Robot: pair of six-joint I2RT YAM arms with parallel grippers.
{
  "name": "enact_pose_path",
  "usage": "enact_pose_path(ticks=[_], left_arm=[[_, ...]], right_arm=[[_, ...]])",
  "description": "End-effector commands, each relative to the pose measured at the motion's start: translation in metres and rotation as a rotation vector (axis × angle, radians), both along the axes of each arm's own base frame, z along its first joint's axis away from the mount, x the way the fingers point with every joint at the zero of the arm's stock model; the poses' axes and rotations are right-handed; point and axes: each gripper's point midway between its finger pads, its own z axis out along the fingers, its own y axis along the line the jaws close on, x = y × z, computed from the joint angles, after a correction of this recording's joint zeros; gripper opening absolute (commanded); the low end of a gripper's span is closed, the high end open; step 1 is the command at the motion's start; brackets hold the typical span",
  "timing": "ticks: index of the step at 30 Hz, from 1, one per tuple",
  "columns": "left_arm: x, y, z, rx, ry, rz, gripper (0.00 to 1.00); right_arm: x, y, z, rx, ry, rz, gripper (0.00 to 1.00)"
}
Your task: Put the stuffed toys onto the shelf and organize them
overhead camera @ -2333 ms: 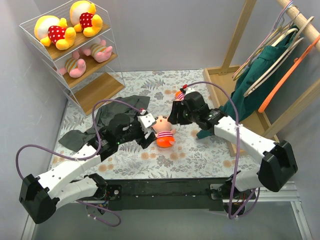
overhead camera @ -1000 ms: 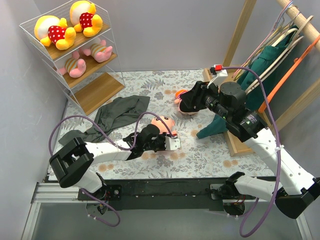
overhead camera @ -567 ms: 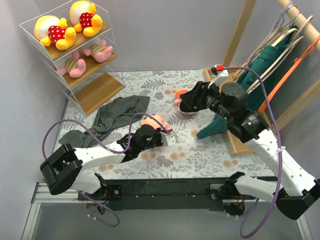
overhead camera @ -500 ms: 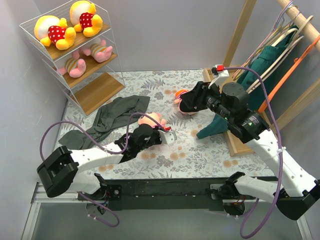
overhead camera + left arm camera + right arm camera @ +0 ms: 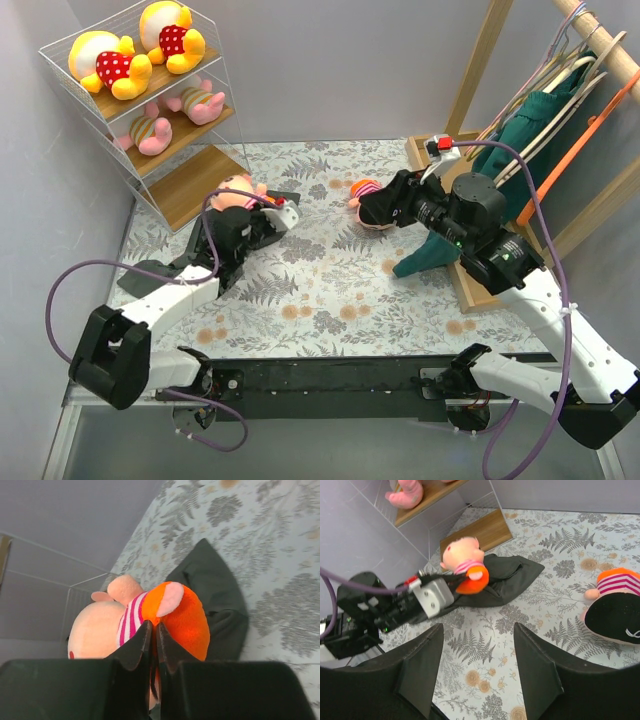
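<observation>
A peach-orange doll (image 5: 237,189) in a pink-striped shirt hangs in my left gripper (image 5: 256,206), which is shut on its orange lower body (image 5: 182,622). It is above the dark cloth, just in front of the shelf's (image 5: 196,181) bare bottom board. The right wrist view shows this doll (image 5: 464,560) and the shelf board (image 5: 476,530) behind it. Two yellow bears (image 5: 108,62) lie on the top board and two pink pigs (image 5: 152,133) on the middle one. A second striped doll (image 5: 362,189) lies on the table, a black rounded part over its near end. My right gripper (image 5: 402,196) hovers beside it, open and holding nothing (image 5: 477,630).
A dark grey cloth (image 5: 150,274) is crumpled on the flowered table under the left arm. A wooden clothes rack (image 5: 478,80) with hangers and a green garment (image 5: 530,130) stands at the right. Its base (image 5: 470,292) runs along the table's right side.
My left arm has carried the doll from the table's middle to the back left, towards the shelf. The right gripper has stayed over the second doll and its jaws have widened a little.
</observation>
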Motion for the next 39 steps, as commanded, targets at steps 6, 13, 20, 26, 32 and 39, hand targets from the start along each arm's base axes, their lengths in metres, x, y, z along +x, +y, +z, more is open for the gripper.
enact_pose_path(ticks=[6, 13, 20, 26, 32, 39], left_arm=[[0.073, 0.033, 0.056, -0.056, -0.164, -0.027, 0.0], [0.104, 0.048, 0.041, -0.044, -0.165, -0.039, 0.0], [0.131, 0.067, 0.019, 0.01, -0.168, -0.032, 0.0], [0.152, 0.078, 0.002, 0.044, -0.167, -0.035, 0.0], [0.172, 0.085, -0.014, 0.106, -0.175, -0.032, 0.0], [0.19, 0.1, -0.028, 0.179, -0.189, -0.004, 0.0]], right_arm=[[-0.005, 0.003, 0.015, 0.02, -0.08, 0.047, 0.79], [-0.004, 0.006, 0.016, 0.036, -0.074, 0.052, 0.89], [0.0, 0.011, 0.015, 0.037, -0.069, 0.061, 0.91], [0.006, 0.014, 0.014, 0.019, -0.071, 0.056, 0.91], [0.012, 0.018, 0.013, 0.005, -0.066, 0.054, 0.91], [0.018, 0.021, 0.007, -0.007, -0.052, 0.052, 0.91]])
